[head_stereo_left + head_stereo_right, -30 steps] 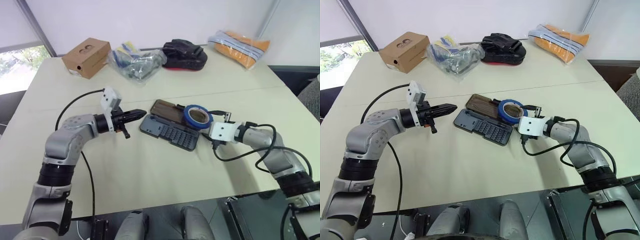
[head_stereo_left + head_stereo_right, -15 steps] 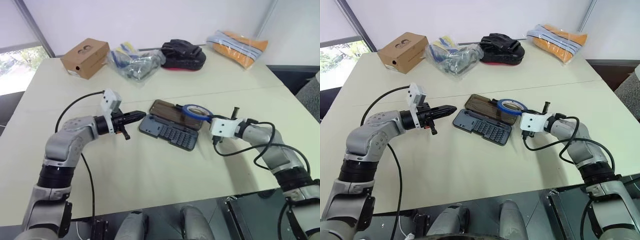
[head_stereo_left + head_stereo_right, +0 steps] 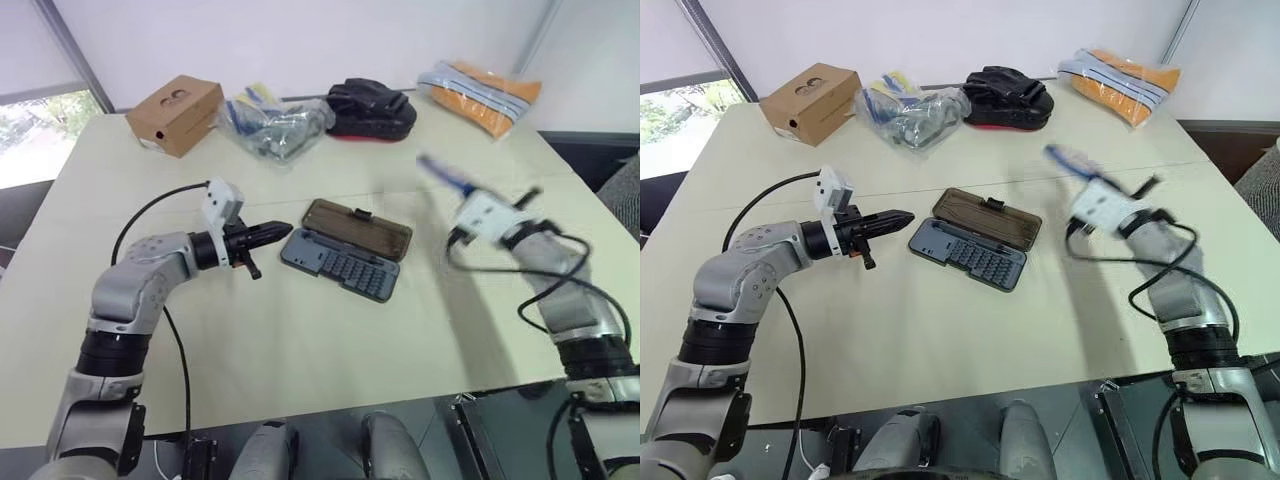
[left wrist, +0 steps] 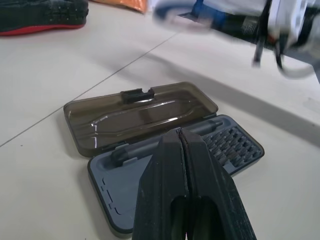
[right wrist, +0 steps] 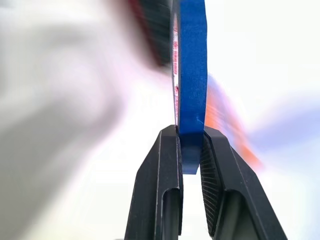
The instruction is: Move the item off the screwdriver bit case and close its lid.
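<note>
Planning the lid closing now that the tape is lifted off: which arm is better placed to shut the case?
Probably left. The left end effector is shut, holds nothing, and sits beside the open screwdriver bit case, near the lid. The right end effector is holding the blue tape.

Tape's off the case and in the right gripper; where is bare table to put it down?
The blue tape roll is clamped in the right gripper. Bare table lies in front of the open screwdriver bit case and to its right. The far edge is crowded: cardboard box, plastic bag, black pouch, orange packet.
</note>
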